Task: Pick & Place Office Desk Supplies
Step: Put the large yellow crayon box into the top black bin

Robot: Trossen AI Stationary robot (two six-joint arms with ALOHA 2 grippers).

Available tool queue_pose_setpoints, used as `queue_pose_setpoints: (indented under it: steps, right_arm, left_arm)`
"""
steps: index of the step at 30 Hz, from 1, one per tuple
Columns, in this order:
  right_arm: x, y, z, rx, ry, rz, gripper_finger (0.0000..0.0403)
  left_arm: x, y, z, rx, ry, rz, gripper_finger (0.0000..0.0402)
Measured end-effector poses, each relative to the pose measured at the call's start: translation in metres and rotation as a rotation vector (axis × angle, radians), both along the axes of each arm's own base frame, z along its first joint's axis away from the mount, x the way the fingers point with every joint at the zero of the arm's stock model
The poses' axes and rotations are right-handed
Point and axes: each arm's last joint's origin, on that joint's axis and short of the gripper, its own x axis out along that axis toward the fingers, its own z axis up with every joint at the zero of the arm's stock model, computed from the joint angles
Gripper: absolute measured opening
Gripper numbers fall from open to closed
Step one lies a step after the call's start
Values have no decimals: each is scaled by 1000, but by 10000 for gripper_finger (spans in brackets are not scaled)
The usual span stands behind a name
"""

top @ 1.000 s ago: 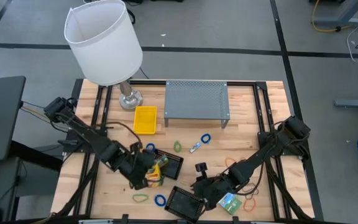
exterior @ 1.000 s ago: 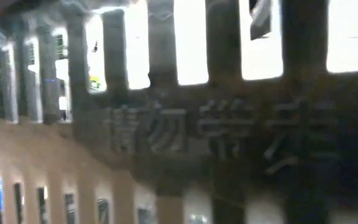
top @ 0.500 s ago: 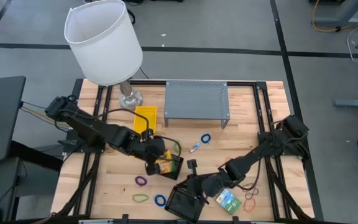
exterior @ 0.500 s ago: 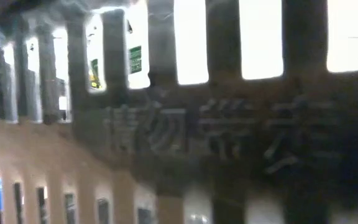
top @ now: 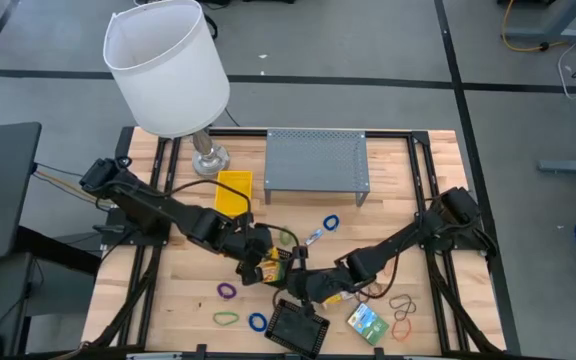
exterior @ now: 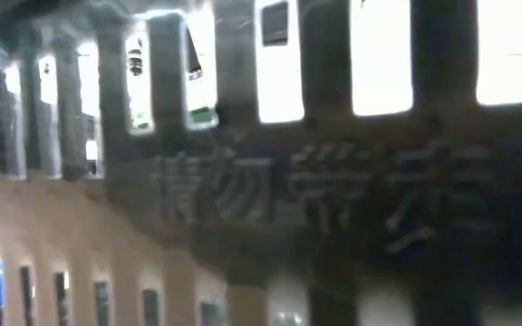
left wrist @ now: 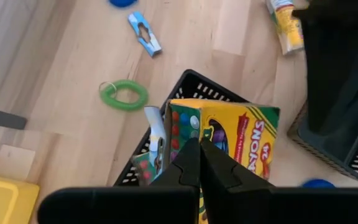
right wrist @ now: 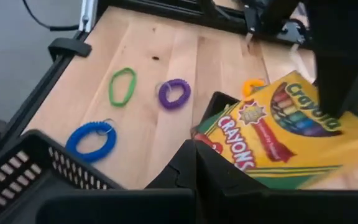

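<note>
High view: left gripper (top: 259, 262) and right gripper (top: 293, 280) meet mid-desk (top: 408, 190) at crayon box (top: 268, 270).

Left wrist: jaws shut, holding crayon box (left wrist: 229, 140) over black basket (left wrist: 194, 93).

Right wrist: jaws shut beside box.

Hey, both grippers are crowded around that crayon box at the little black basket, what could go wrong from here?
1. The shut left gripper and shut right gripper sit on either side of the yellow-green Crayons box; the arms may collide.
2. The left gripper holds the box tilted over the black mesh basket; a nudge might knock it loose or shove the basket.
3. The green coiled band lies close by and could be swept aside.
</note>
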Motion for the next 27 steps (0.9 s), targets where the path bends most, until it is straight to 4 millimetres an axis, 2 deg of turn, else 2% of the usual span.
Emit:
queue_pose_setpoints:
  steps: [16, 27]
  right_arm:
    - [16, -29, -30, 2, 101, -106, 0]
    - [19, -37, -35, 20, 122, -136, 0]
  left_arm:
    - [0, 0, 1, -17, -3, 10, 0]
    - [2, -3, 3, -89, -30, 15, 10]
